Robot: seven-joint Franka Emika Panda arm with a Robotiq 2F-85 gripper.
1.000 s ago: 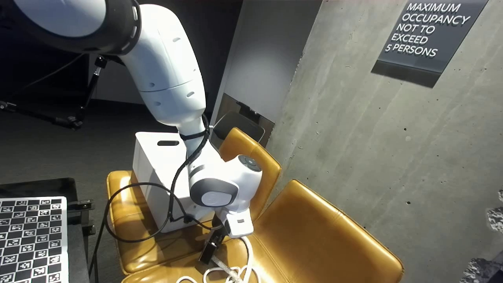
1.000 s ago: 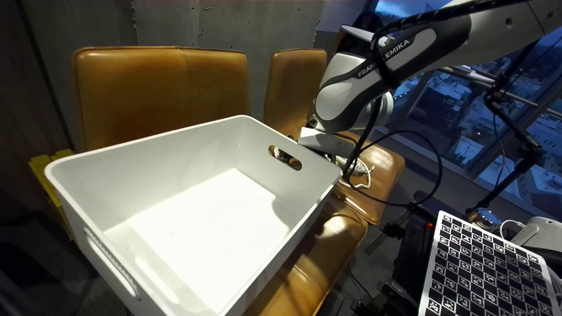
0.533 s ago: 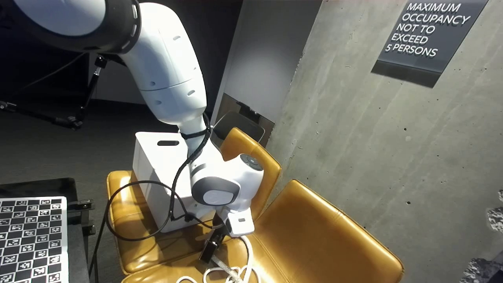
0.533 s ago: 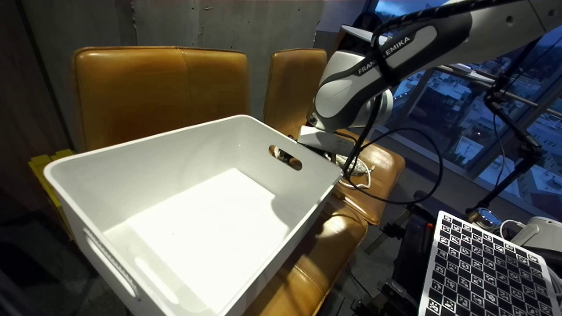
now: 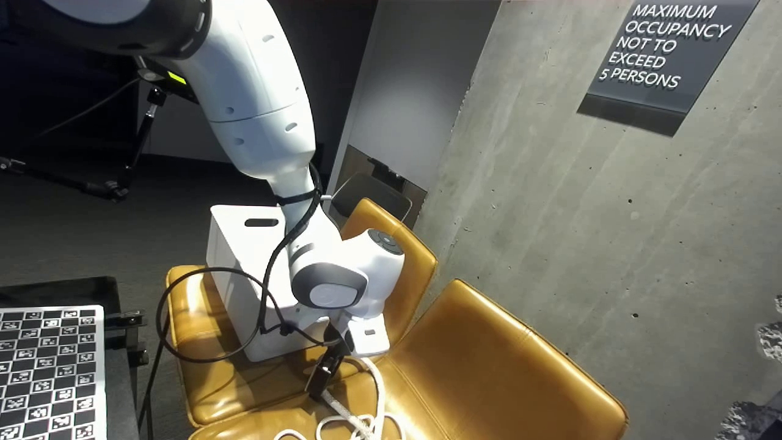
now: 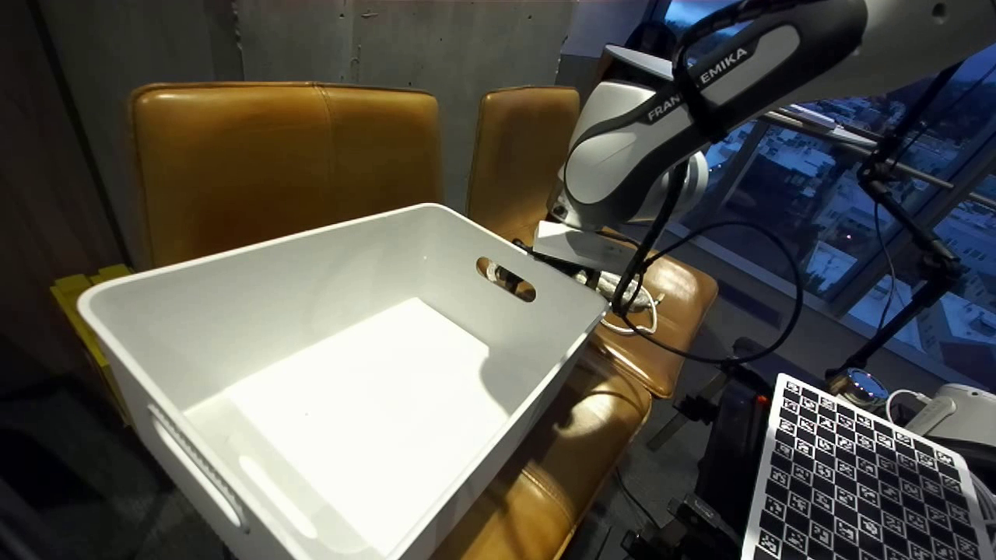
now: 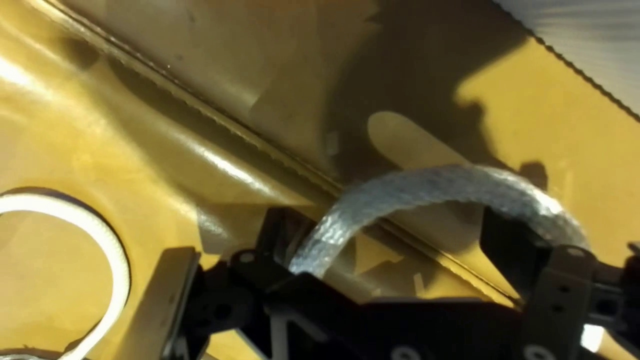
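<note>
- White rope (image 7: 450,185): its long axis curves into an arch across the tool (image 7: 395,230), bowing toward the wrist view's top; strands run down to coils on a chair (image 5: 507,373).
- Tool: released, spread wide; contact with the rope unclear.
- Box (image 6: 296,295): near the tool, on the next chair (image 5: 208,388).

White braided rope (image 7: 440,185), partly arched, looped on tan seat (image 5: 269,421)
</note>
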